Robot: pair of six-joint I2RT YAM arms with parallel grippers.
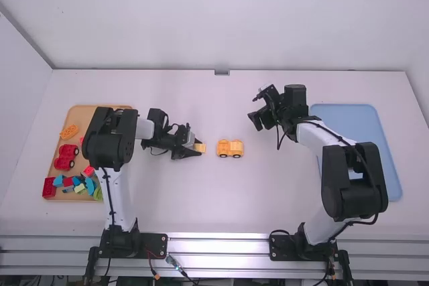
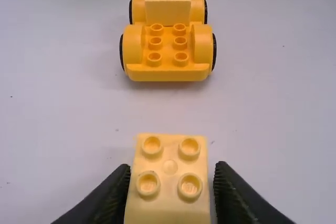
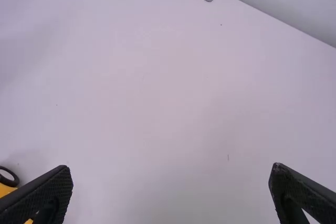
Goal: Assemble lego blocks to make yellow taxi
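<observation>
High view; blocks (image 1: pixel 65 160) in tan tray (image 1: pixel 84 113)

On the desk (image 1: pixel 228 205): at left, wooden tray (image 1: pixel 82 120) with loose bricks (image 1: pixel 80 188) inside; at right, plastic tray (image 1: pixel 389 152); between, car base (image 2: pixel 167 72) with mounted brick (image 2: pixel 168 11) on top; left of it, studded brick (image 2: pixel 169 167) in left gripper (image 1: pixel 199 147).

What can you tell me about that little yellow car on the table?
The yellow car looks plastic, with black tyres. A paler block with four studs sits on one end; six bare studs show on the other. It stands upright on the white table, near the left gripper, which isn't touching it.
</observation>
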